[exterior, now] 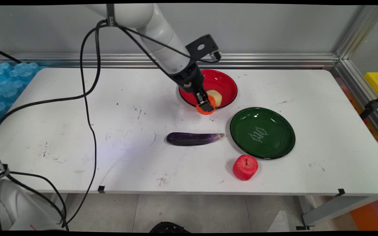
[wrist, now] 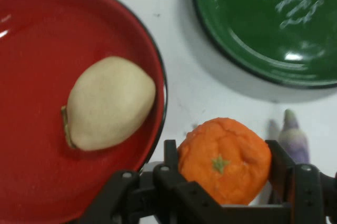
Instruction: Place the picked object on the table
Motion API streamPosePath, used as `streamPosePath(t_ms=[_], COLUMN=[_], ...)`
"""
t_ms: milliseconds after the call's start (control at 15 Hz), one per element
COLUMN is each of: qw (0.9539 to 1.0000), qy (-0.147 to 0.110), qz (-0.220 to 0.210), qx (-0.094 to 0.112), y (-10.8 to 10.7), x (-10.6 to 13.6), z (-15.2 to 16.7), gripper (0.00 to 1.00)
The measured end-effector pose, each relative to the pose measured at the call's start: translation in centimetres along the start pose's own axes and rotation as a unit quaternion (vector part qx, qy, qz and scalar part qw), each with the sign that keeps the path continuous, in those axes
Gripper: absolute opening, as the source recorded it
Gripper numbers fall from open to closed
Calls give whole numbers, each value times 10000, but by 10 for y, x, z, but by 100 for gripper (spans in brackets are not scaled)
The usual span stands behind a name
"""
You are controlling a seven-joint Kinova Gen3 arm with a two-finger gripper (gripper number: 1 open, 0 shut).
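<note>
While no goal is stated, the lines below give only how things stand now.
Gripper: the gripper (wrist: 224, 166) has 1 finger on each side of an orange tangerine (wrist: 225, 158), and both appear pressed against its skin, so it reads as clamped on the fruit.
Tangerine: it is held just beside the near rim of the red bowl (exterior: 223, 80), outside it; it is lifted well off the surface.
Red bowl: it holds 1 pale, beige potato-like item (wrist: 109, 103), lying inside near the rim that faces the tangerine.
Green plate: the green plate (exterior: 262, 132) lies right of the gripper, near but apart from the red bowl, with white lettering in its middle and nothing on it.
Eggplant: a purple eggplant (exterior: 194, 138) lies on its side in front of the gripper, its tip pointing at the green plate and just short of it.
Apple: a red apple (exterior: 245, 167) stands near the front edge, just below the green plate.
Obstacles: the bowl's rim is the closest thing to the held fruit; black cables (exterior: 87, 98) hang left, well apart from it.
</note>
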Motion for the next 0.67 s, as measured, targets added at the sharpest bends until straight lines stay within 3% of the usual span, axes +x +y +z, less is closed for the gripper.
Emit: streamPosePath(t_ms=[667], qw=[9994], qy=[-216], qz=[186], qx=[-181], y=[-14], x=[-25], z=[56], gripper=[0])
